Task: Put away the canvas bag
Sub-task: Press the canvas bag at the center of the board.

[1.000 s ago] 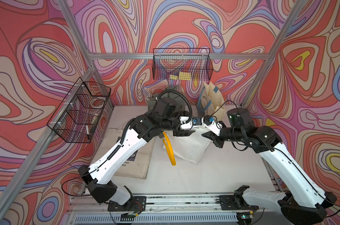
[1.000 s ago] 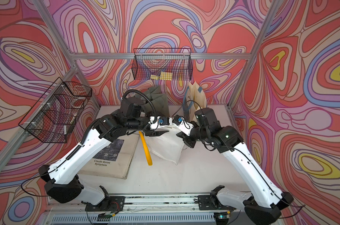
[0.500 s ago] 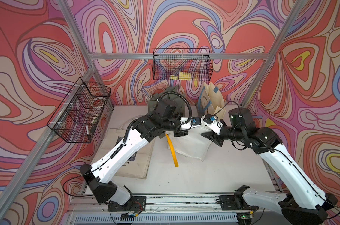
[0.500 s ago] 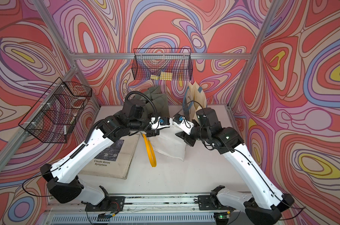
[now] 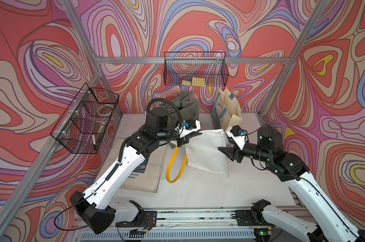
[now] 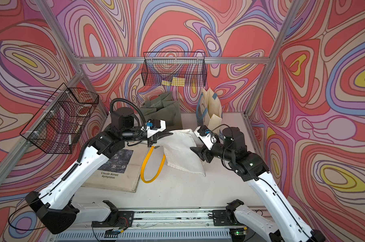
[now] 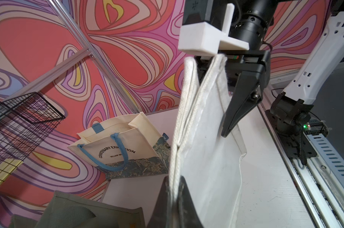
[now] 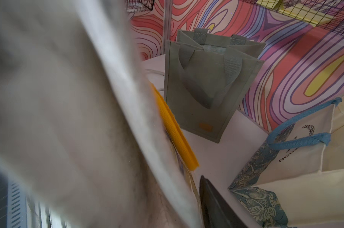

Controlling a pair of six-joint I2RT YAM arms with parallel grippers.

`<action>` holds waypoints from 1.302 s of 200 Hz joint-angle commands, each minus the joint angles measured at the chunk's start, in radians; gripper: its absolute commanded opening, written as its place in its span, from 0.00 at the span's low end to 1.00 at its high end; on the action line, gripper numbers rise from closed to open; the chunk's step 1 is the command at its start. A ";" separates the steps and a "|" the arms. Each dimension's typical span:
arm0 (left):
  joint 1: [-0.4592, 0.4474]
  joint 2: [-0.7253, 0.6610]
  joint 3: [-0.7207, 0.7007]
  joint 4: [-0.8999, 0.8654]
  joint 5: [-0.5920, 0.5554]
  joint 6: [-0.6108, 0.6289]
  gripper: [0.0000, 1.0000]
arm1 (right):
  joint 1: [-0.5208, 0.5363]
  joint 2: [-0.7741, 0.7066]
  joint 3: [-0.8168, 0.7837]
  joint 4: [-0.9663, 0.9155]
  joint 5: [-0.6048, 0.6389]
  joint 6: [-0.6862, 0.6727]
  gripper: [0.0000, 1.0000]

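Note:
The white canvas bag (image 5: 206, 153) with yellow handles (image 5: 173, 167) hangs over the middle of the table, its lower end clear of the tabletop. My left gripper (image 5: 195, 135) is shut on the bag's top seam (image 7: 175, 177), which runs between its black fingers. My right gripper (image 5: 224, 152) stands open at the bag's right edge; in the left wrist view the bag's corner (image 7: 216, 65) still reaches up between its spread jaws. The right wrist view is mostly filled by blurred white cloth (image 8: 58, 108), with one black finger (image 8: 214, 201) free of it.
A flat tote printed "Claude Monet" (image 6: 114, 174) lies at the left. An upright green bag (image 5: 184, 104) and a cream bag with blue handles (image 5: 225, 109) stand at the back. Wire baskets hang on the back wall (image 5: 195, 71) and the left wall (image 5: 87, 119).
The left gripper has shut on the bag's top edge. The right gripper has opened and let go. The yellow handle now hangs as an open loop.

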 commanded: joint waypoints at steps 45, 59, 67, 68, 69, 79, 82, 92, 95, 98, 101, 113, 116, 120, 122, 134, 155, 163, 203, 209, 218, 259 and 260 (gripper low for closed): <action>0.049 -0.053 -0.004 0.183 0.119 -0.060 0.00 | -0.008 -0.086 -0.089 0.012 0.045 0.057 0.62; 0.049 -0.051 0.000 0.184 0.115 -0.059 0.00 | -0.009 -0.085 -0.097 0.025 0.014 0.064 0.63; 0.049 -0.050 -0.002 0.193 0.115 -0.064 0.00 | -0.007 -0.078 -0.100 0.030 -0.001 0.063 0.64; 0.049 -0.050 -0.002 0.194 0.117 -0.065 0.00 | -0.007 -0.077 -0.101 0.030 -0.003 0.063 0.64; 0.049 -0.050 -0.002 0.196 0.117 -0.066 0.00 | -0.007 -0.077 -0.102 0.030 -0.003 0.063 0.64; 0.048 -0.047 -0.002 0.204 0.123 -0.074 0.00 | -0.007 -0.065 -0.107 0.035 -0.010 0.058 0.64; 0.049 -0.045 -0.002 0.206 0.127 -0.077 0.00 | -0.007 -0.060 -0.109 0.038 -0.012 0.057 0.64; 0.049 -0.042 0.000 0.211 0.132 -0.084 0.00 | -0.008 -0.051 -0.114 0.049 -0.018 0.051 0.64; 0.048 -0.041 0.000 0.213 0.132 -0.088 0.00 | -0.007 -0.050 -0.116 0.055 -0.019 0.050 0.64; 0.049 -0.041 -0.001 0.216 0.131 -0.091 0.00 | -0.008 -0.048 -0.116 0.061 -0.022 0.052 0.64; 0.049 -0.041 -0.002 0.218 0.131 -0.094 0.00 | -0.008 -0.048 -0.118 0.067 -0.026 0.052 0.64; 0.048 -0.040 -0.003 0.219 0.128 -0.099 0.00 | -0.008 -0.043 -0.122 0.096 -0.044 0.056 0.61; 0.049 -0.039 -0.002 0.218 0.126 -0.100 0.00 | -0.007 -0.044 -0.122 0.103 -0.047 0.058 0.59; 0.049 -0.039 -0.002 0.216 0.125 -0.102 0.00 | -0.008 -0.044 -0.122 0.111 -0.054 0.058 0.55; 0.049 -0.039 -0.002 0.214 0.125 -0.100 0.00 | -0.008 -0.044 -0.122 0.115 -0.057 0.059 0.53; 0.049 -0.039 -0.001 0.204 0.117 -0.097 0.00 | -0.007 -0.044 -0.121 0.133 -0.060 0.061 0.39; 0.049 -0.037 0.006 0.162 0.100 -0.076 0.00 | -0.008 -0.048 -0.117 0.153 -0.059 0.050 0.16; 0.049 -0.035 0.015 0.133 0.091 -0.065 0.00 | -0.007 -0.050 -0.112 0.157 -0.059 0.050 0.06; 0.043 0.000 0.085 -0.043 0.064 -0.033 0.25 | -0.007 -0.036 -0.069 0.136 -0.058 0.047 0.00; 0.034 0.010 0.104 -0.064 0.057 -0.035 0.31 | -0.007 -0.029 -0.060 0.125 -0.062 0.045 0.00; 0.014 0.027 0.136 -0.113 0.041 -0.021 0.37 | -0.007 -0.014 -0.045 0.105 -0.068 0.038 0.00; -0.099 0.135 0.296 -0.332 -0.065 0.068 0.53 | -0.007 0.050 0.035 0.026 -0.078 0.014 0.00; -0.100 0.138 0.299 -0.334 -0.067 0.068 0.53 | -0.007 0.051 0.036 0.024 -0.080 0.013 0.00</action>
